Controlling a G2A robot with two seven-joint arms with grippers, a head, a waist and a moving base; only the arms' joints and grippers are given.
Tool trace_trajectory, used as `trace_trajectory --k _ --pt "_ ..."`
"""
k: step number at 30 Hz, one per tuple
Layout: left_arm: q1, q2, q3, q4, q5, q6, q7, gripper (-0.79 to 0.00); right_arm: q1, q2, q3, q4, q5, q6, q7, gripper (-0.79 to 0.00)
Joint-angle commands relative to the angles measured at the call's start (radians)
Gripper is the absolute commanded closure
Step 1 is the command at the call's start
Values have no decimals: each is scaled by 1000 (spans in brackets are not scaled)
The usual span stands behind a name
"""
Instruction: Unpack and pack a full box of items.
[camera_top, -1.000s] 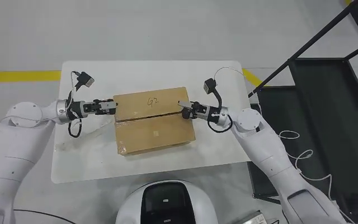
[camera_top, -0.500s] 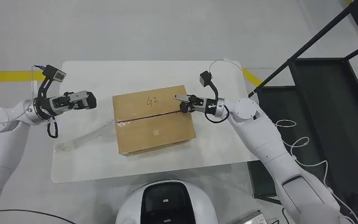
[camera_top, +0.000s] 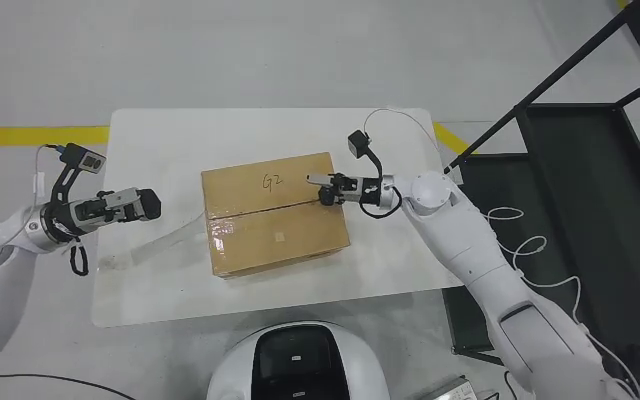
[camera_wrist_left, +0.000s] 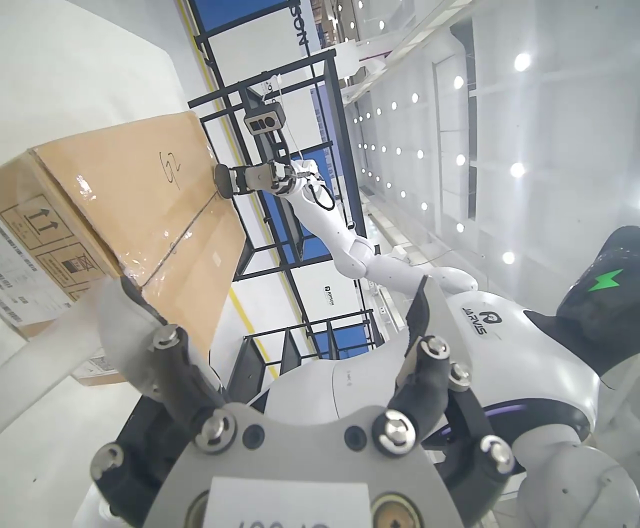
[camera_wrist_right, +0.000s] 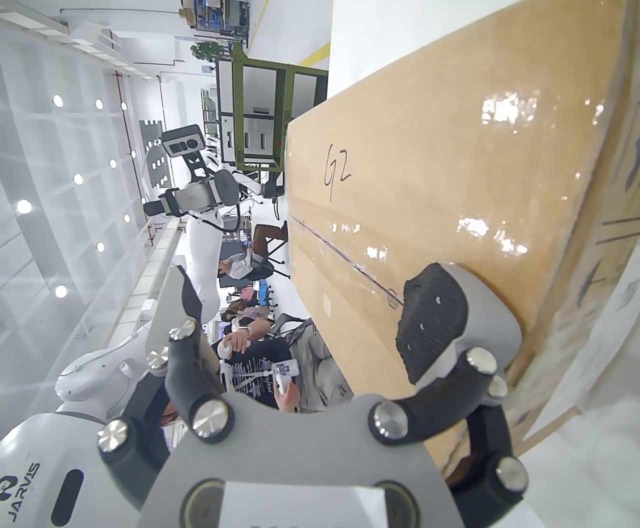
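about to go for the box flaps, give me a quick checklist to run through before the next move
1. Box flat on the table, flaps shut: ok.
2. Seam tape fully off: cannot tell. A clear tape strip trails from the box's end nearest the left arm onto the table, but the seam looks glossy.
3. Right gripper open, one finger resting on the box top at the seam's end: ok.
4. Left gripper open, apart from the box: ok.
5. Tape strip free of the left gripper: cannot tell. In the left wrist view it crosses one finger.
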Motion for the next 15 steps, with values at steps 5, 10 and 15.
trace_trajectory --k 5,10,15 --pt "13 2 -17 -24 -6 6 0 -785 0 0 1 0 1 1 -1 -785" --pt "13 2 -17 -24 -6 6 0 -785 0 0 1 0 1 1 -1 -785" --pt "17 -1 -18 -47 15 47 102 -785 0 0 1 0 1 1 -1 -785"
